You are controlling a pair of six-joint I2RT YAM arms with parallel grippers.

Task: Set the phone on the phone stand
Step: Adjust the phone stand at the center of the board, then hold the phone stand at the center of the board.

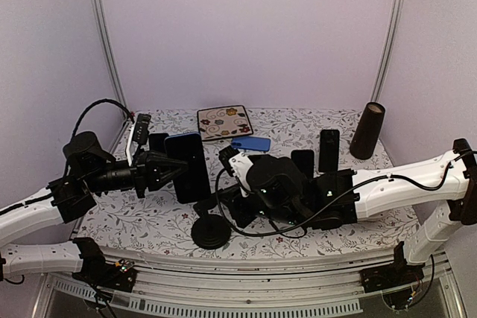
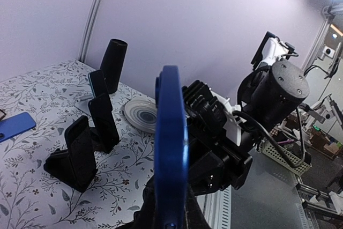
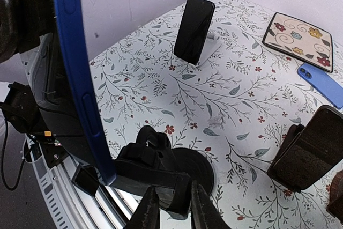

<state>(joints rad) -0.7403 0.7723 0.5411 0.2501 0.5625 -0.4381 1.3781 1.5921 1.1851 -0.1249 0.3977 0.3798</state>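
Two claws meet near the front middle of the bench (image 1: 149, 221), only the left one closed on something. The left claw (image 1: 168, 169) is pinched narrow on the phone (image 1: 192, 173), a dark-screened handset with a blue rim. It holds the phone off the bench, standing roughly upright. From the left wrist view only the phone's blue edge shows, rising straight out from between the fingers.

The right claw (image 3: 174, 210) is slightly open and opening at the black cradle of the phone stand (image 1: 211, 230). The stand's round black base sits on the bench near the front edge. From the right wrist view, the phone's blue edge runs down to just beside the cradle. I cannot tell whether the two touch.

Further back, a second blue handset (image 1: 250, 144) lies flat on the bench. Just behind it is a flower-patterned square mat (image 1: 224, 122). A dark cone (image 1: 367, 130) stands at the far right. Several other dark handsets lean in their own holders (image 1: 329, 150), well apart from the two claws.
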